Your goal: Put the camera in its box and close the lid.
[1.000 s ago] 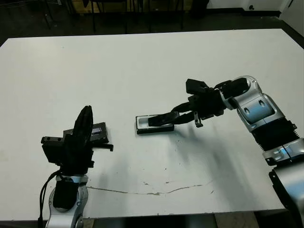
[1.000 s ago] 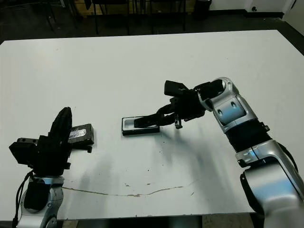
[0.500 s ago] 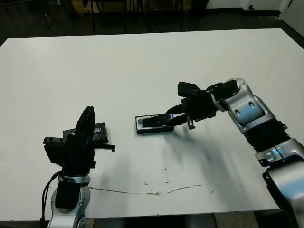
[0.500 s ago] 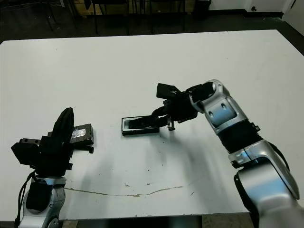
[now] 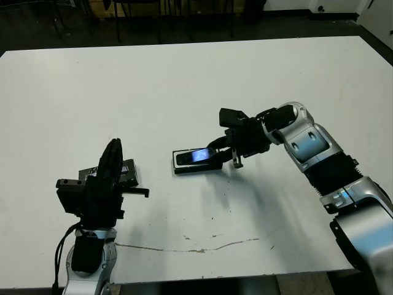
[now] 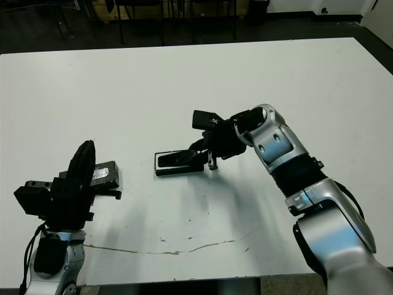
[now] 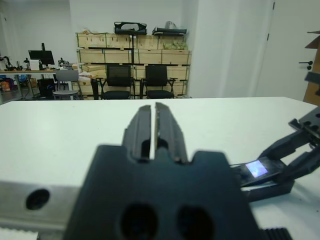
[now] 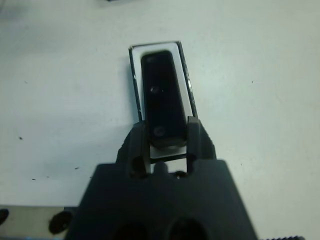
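The box (image 5: pixel 184 166), a shallow black tray with white lining (image 8: pixel 134 75), lies mid-table. The camera (image 5: pixel 199 155), a slim black bar with a bluish patch, sits lengthwise inside the box's walls (image 8: pixel 161 95). My right gripper (image 5: pixel 220 153) is shut on the camera's near end, one finger (image 8: pixel 137 140) on each side. I cannot tell if the camera rests flat on the lining. The lid (image 6: pixel 105 174), a flat black panel, lies at the left. My left gripper (image 5: pixel 113 147) is held about level just in front of it, shut and holding nothing (image 7: pixel 153 112).
A thin dark crack or scratch (image 5: pixel 202 249) runs across the table near its front edge. Chairs (image 7: pixel 120 80) and stacked crates stand beyond the table's far side. White tabletop (image 5: pixel 184 80) stretches behind the box.
My right arm has moved left and lowered the camera into the box; its bluish patch now faces up. The left arm and lid have stayed put.
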Action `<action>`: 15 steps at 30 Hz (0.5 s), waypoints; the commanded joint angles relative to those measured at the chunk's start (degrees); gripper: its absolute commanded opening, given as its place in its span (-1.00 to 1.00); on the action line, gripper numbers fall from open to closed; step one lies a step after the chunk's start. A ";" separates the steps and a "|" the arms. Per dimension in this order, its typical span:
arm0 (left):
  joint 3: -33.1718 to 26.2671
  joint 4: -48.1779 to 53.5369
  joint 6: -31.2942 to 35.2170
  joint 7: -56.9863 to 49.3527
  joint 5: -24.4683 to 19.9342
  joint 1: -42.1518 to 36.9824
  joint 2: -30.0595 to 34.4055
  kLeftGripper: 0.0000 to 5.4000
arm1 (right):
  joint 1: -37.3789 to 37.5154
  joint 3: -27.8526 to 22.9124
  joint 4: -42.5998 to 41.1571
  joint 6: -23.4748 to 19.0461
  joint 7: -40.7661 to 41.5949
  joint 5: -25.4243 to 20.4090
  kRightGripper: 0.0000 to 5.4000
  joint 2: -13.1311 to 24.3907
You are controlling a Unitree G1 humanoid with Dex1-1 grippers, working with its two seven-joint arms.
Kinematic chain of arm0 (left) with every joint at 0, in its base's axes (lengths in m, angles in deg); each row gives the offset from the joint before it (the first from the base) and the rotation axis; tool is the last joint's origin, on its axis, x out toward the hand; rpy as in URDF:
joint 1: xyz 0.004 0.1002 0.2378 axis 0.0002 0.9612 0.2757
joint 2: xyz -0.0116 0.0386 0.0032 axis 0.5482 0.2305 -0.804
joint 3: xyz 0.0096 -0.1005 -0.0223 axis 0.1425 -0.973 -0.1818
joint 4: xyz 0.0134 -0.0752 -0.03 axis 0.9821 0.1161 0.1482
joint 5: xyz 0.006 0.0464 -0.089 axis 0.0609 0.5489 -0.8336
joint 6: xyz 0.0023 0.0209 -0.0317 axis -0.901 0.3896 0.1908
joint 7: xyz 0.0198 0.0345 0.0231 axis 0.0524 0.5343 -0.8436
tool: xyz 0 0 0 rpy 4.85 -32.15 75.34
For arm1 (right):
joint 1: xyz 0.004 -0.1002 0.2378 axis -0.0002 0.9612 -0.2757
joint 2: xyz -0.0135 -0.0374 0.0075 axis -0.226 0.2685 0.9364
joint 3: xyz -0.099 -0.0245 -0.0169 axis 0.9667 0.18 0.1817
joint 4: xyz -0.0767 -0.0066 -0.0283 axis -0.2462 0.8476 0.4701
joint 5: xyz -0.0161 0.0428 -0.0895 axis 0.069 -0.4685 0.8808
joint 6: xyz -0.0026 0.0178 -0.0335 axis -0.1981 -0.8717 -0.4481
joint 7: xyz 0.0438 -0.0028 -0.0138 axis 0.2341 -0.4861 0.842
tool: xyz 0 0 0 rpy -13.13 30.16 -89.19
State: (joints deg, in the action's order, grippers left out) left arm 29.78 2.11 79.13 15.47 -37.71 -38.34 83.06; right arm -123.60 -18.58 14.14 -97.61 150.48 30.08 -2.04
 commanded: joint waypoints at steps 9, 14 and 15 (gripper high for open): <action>-0.30 -0.81 0.86 0.68 -1.03 1.07 0.56 -1.00 | 1.71 -5.21 -2.98 8.50 -5.63 2.09 0.02 7.11; -0.21 -0.36 1.46 0.58 -0.82 1.04 0.48 -1.00 | 1.80 -8.20 -2.39 8.81 -5.46 0.06 0.34 8.17; -0.22 -0.35 1.40 0.51 -0.58 1.03 0.54 -1.00 | 1.84 -8.94 -2.20 8.85 -5.08 -0.78 0.40 8.29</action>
State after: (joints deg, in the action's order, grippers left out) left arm 29.71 1.97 79.39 15.99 -38.45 -38.52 83.15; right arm -122.22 -26.66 11.31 -88.92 144.95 30.04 5.19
